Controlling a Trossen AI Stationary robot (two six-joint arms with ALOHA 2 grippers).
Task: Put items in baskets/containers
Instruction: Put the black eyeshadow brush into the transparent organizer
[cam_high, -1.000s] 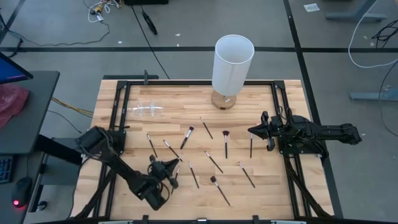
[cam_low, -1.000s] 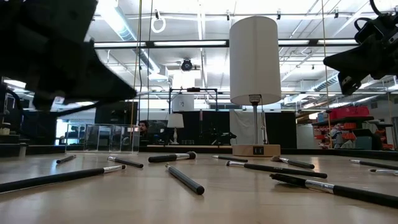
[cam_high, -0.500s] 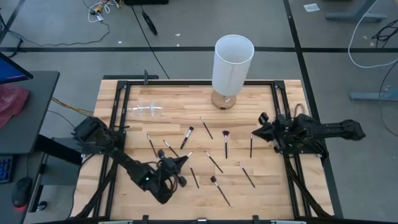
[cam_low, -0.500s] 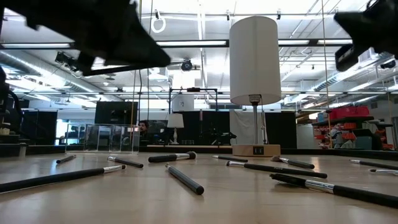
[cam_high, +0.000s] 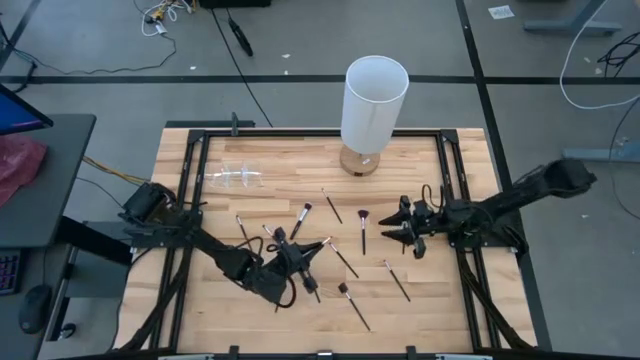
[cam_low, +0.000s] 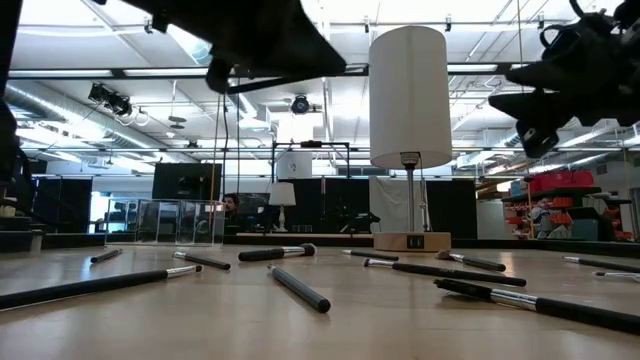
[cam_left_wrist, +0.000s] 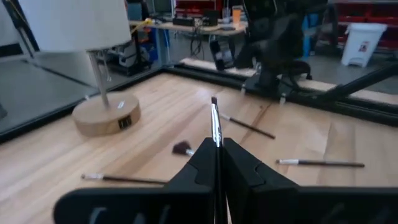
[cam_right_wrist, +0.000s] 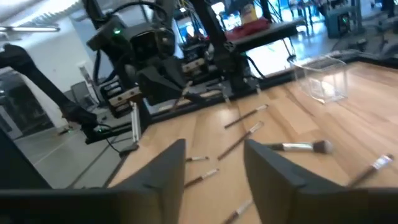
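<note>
1. High view: I see the left gripper (cam_high: 318, 247) over the middle of the table (cam_high: 200, 300), clenched on one makeup brush (cam_high: 322, 243). The right gripper (cam_high: 395, 226) hangs over the right half with its fingers spread and nothing between them. The other brushes (cam_high: 362, 231) lie scattered across the centre. The transparent container (cam_high: 232, 176) sits near the far left edge, well apart from both grippers. A white cylinder (cam_high: 374, 100) on a wooden base stands at the far edge.
2. Low view: I see both arms above the tabletop; brushes lie flat on the wood, and the container shows far back at left.
3. Left wrist view: the fingers (cam_left_wrist: 242, 171) are pressed together on the held brush, its tip pointing forward.
4. Right wrist view: the two fingers (cam_right_wrist: 165, 168) stand apart, empty, above loose brushes; the container lies beyond.
</note>
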